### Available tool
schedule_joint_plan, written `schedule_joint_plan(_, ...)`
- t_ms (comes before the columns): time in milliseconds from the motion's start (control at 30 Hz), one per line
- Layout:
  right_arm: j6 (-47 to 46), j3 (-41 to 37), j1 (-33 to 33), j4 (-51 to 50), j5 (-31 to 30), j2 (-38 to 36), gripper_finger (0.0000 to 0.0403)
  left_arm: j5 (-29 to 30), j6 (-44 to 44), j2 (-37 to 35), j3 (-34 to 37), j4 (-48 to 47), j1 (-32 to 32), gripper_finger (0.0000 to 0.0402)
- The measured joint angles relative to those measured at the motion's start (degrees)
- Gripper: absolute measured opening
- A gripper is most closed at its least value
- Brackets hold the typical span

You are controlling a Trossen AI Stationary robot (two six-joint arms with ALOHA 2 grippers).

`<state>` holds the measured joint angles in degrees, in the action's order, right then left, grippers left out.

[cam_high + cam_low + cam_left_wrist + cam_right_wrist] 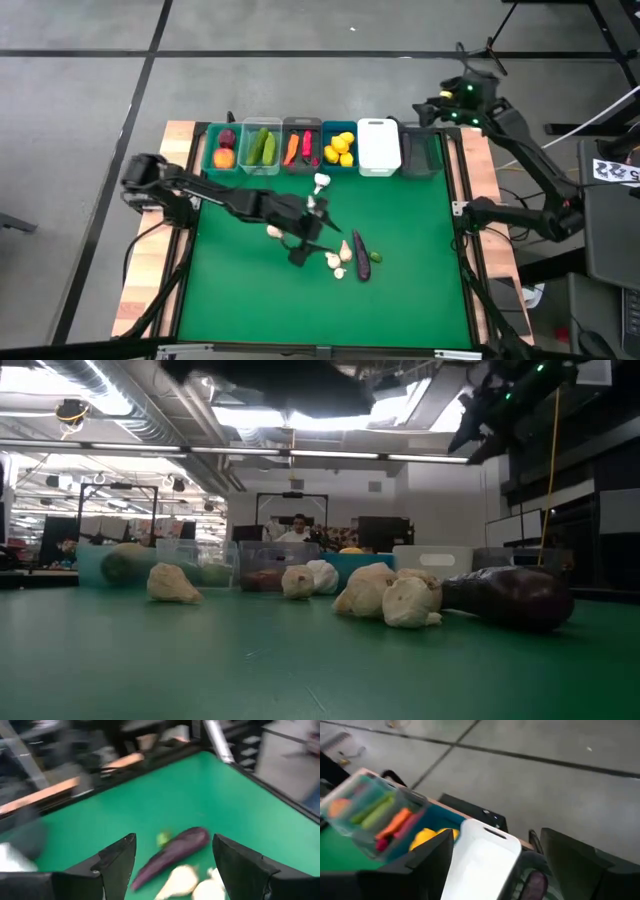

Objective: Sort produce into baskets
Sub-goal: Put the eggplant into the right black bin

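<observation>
Right gripper (432,110) gapes above the dark green bin (422,152); lemons (341,147) (yellow) fill the blue bin (327,128).

Six baskets (322,147) stand in a row, five holding sorted produce. A purple eggplant (362,258) and whitish garlic (337,262) lie just beside the left gripper (300,250), whose fingers are spread. More garlic (321,183) lies between it and the baskets.

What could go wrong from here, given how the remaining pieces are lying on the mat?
The left gripper, open, hovers over garlic lying tight against the eggplant; closing could catch two pieces or knock one away. The right gripper, open, is above the dark bin beside the white bin; a low swing might bump them.
</observation>
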<state>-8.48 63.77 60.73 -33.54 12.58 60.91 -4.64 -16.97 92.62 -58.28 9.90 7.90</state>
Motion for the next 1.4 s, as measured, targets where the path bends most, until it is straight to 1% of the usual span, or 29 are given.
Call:
schedule_joint_plan(67, 0.0, 0.0, 0.0, -0.4, 0.7, -1.7, 0.0298, -4.2, -2.5, 4.4, -5.7, -4.0, 0.0, 0.0258)
schedule_joint_plan(133, 0.0, 0.0, 0.0, -1.5, 1.1, -2.9, 0.0298, -6.9, -6.2, 8.6, -11.8, -8.2, 0.0, 0.0258)
schedule_joint_plan(200, 0.1, 0.0, 0.0, -2.6, 1.2, -3.6, 0.0298, -8.2, -11.2, 12.2, -17.3, -14.5, -0.1, 0.0258)
schedule_joint_plan(300, 1.3, 0.0, 0.0, -5.1, 1.2, -3.9, 0.0298, -9.2, -17.0, 17.0, -24.5, -21.4, -0.3, 0.0258)
schedule_joint_plan(433, 3.6, 0.0, 0.0, -9.1, 0.9, -3.8, 0.0298, -14.0, -19.8, 22.4, -31.4, -25.3, -1.4, 0.0258)
schedule_joint_plan(500, 4.4, 0.0, 0.0, -10.1, 0.7, -3.7, 0.0298, -14.9, -20.8, 24.5, -33.8, -26.3, -2.0, 0.0258)
schedule_joint_plan(700, 5.5, 0.0, 0.0, -11.7, 0.6, -3.7, 0.0298, -17.9, -25.0, 28.5, -36.8, -27.0, -3.3, 0.0258)
schedule_joint_plan(900, 6.0, 0.0, 0.0, -12.9, 0.6, -3.7, 0.0298, -18.1, -30.1, 31.9, -37.1, -26.0, -3.5, 0.0258)
schedule_joint_plan(1067, 6.2, 0.0, 0.0, -14.0, 0.6, -3.7, 0.0298, -18.2, -32.7, 34.2, -37.1, -22.4, -3.6, 0.0258)
schedule_joint_plan(1133, 6.7, 0.0, 0.0, -14.6, 0.6, -3.7, 0.0298, -18.2, -32.9, 34.9, -37.1, -19.7, -3.8, 0.0258)
schedule_joint_plan(1233, 7.5, 0.0, 0.0, -15.4, 0.6, -3.7, 0.0298, -18.5, -32.8, 35.8, -37.1, -18.2, -4.3, 0.0258)
schedule_joint_plan(1333, 7.9, 0.0, 0.0, -15.9, 0.6, -3.7, 0.0298, -18.5, -33.1, 36.8, -37.3, -18.5, -4.4, 0.0258)
schedule_joint_plan(1400, 8.4, 0.0, 0.0, -16.1, 0.7, -3.7, 0.0298, -18.5, -33.5, 37.1, -37.9, -20.6, -4.3, 0.0258)
